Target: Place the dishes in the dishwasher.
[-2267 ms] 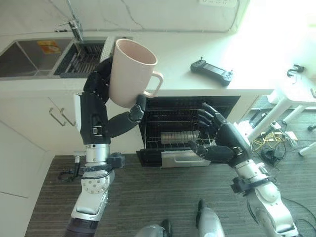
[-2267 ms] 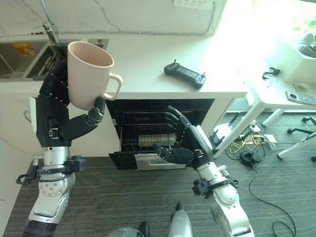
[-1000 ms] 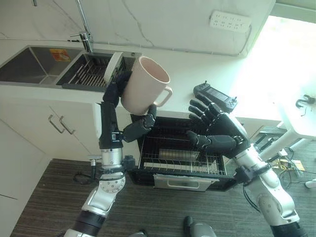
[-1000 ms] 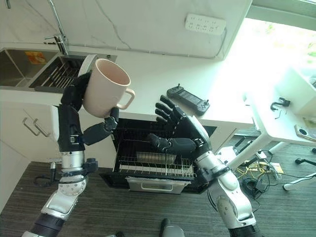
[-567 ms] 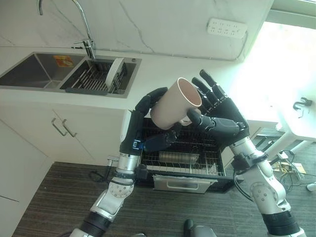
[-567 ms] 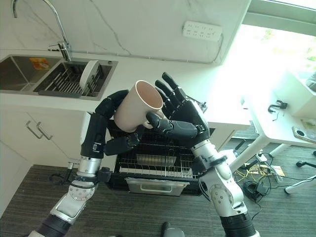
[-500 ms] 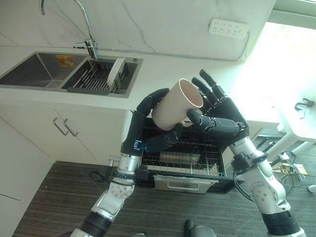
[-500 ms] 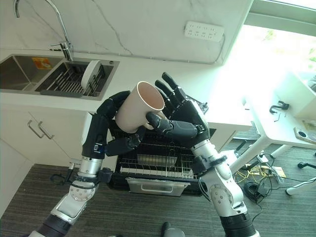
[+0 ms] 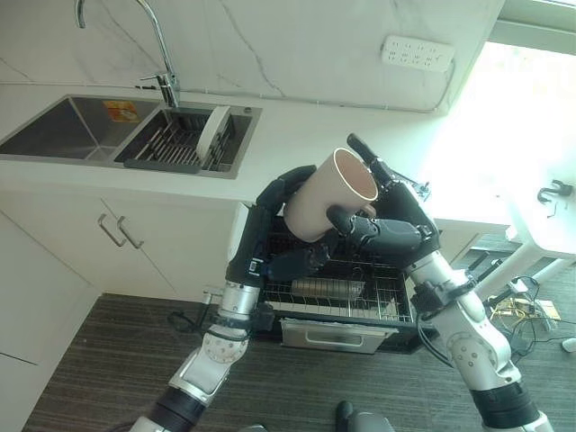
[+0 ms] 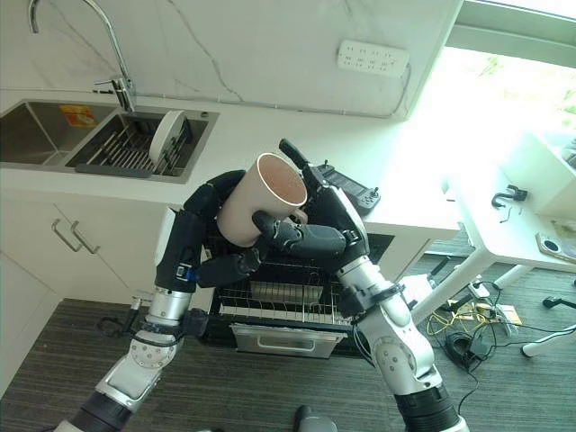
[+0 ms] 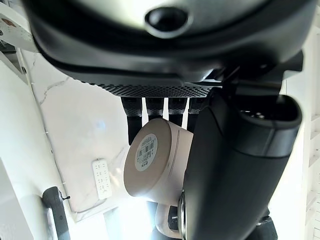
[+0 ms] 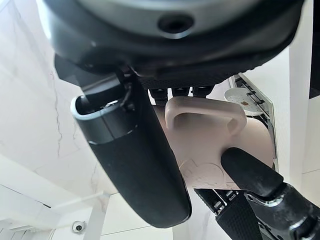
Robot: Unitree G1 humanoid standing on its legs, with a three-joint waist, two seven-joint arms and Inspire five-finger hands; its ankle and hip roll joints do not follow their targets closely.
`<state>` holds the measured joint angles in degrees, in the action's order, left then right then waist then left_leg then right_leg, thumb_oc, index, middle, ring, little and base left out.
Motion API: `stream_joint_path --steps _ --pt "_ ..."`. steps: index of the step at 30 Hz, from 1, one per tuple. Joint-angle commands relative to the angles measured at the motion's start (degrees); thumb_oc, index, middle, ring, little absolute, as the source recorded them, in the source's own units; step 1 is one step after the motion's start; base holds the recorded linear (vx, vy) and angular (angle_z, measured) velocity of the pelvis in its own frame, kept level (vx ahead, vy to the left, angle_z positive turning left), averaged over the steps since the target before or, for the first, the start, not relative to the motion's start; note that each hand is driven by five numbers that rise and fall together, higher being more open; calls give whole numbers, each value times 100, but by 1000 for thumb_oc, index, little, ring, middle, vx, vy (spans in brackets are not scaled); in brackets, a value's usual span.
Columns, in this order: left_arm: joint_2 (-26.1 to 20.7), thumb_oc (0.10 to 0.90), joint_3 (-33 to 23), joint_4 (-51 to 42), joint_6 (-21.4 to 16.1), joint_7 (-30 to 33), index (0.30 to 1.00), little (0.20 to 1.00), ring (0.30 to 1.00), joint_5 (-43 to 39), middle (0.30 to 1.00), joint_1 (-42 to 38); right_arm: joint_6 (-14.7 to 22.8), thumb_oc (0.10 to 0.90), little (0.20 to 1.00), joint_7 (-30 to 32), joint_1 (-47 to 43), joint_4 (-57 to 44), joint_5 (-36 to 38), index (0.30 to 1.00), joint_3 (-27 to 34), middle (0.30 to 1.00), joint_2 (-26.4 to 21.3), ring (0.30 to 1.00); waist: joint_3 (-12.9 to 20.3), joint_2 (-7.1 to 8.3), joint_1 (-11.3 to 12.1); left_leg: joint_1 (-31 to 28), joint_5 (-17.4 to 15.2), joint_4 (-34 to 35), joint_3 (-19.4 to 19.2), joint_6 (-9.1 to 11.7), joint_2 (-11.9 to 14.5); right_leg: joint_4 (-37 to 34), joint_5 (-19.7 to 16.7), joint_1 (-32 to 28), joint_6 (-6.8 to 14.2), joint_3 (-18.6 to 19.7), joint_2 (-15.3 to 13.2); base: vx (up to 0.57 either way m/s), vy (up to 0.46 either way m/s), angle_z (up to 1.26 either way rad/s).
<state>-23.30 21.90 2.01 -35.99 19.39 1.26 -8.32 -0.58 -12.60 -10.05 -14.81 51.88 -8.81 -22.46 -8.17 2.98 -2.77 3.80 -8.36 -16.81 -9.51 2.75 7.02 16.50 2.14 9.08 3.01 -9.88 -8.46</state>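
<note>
Pink mug (image 9: 328, 205) between left robot hand (image 9: 281, 236) and right robot hand (image 9: 389, 232), apparently gripped by the left only.

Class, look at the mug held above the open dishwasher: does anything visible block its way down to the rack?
Nothing visible does. The mug is held by the left hand above the pulled-out dishwasher rack. The wire rack looks open, with a metal insert lying at its middle.

Mug (image 9: 326, 203): pale pink, handled, tilted with its mouth toward the upper right, mid-frame (held aloft by the left hand).
Dishwasher (image 9: 333, 297): open below it, wire rack pulled out.
</note>
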Motion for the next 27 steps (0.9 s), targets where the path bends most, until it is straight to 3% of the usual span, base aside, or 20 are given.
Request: stream_joint_path --steps 1,9,10,11,12,27 --pt "125 400 137 -667 -632 -12 300 300 300 -181 300 -655 391 800 900 -100 -683 -117 9 900 199 900 160 900 383 -14 112 -116 -477 -38 85 112 378 69 533 -400 504 -118 -448 0 0 0" --pt "134 400 234 -712 -579 -56 300 300 300 -219 300 -666 365 800 900 -49 -706 -129 32 900 39 900 228 900 383 -23 99 -118 -466 -38 48 105 391 69 529 -395 489 -110 -427 0 0 0" --pt "135 400 240 -725 -564 -60 300 300 300 -226 300 -665 372 761 841 -30 -696 -138 42 841 37 841 240 841 383 -25 94 -120 -463 -38 38 106 396 69 528 -395 490 -112 -427 0 0 0" --pt "149 400 263 -714 -557 -50 300 300 300 -206 300 -674 415 435 352 38 -709 -127 69 352 27 352 263 352 383 -28 86 -119 -460 -38 33 104 399 69 527 -392 486 -106 -423 0 0 0" --pt "154 400 274 -720 -549 -41 300 300 300 -190 300 -678 436 400 300 64 -711 -124 55 300 25 300 287 300 378 -31 83 -118 -460 -38 29 102 400 69 525 -389 485 -100 -420 0 0 0" --pt "139 400 295 -694 -338 -3 300 300 300 -255 300 -589 845 400 300 531 -686 -209 -261 300 74 300 375 300 367 -78 68 -120 -442 -38 -6 92 412 69 524 -377 464 -63 -400 -1 0 -1"
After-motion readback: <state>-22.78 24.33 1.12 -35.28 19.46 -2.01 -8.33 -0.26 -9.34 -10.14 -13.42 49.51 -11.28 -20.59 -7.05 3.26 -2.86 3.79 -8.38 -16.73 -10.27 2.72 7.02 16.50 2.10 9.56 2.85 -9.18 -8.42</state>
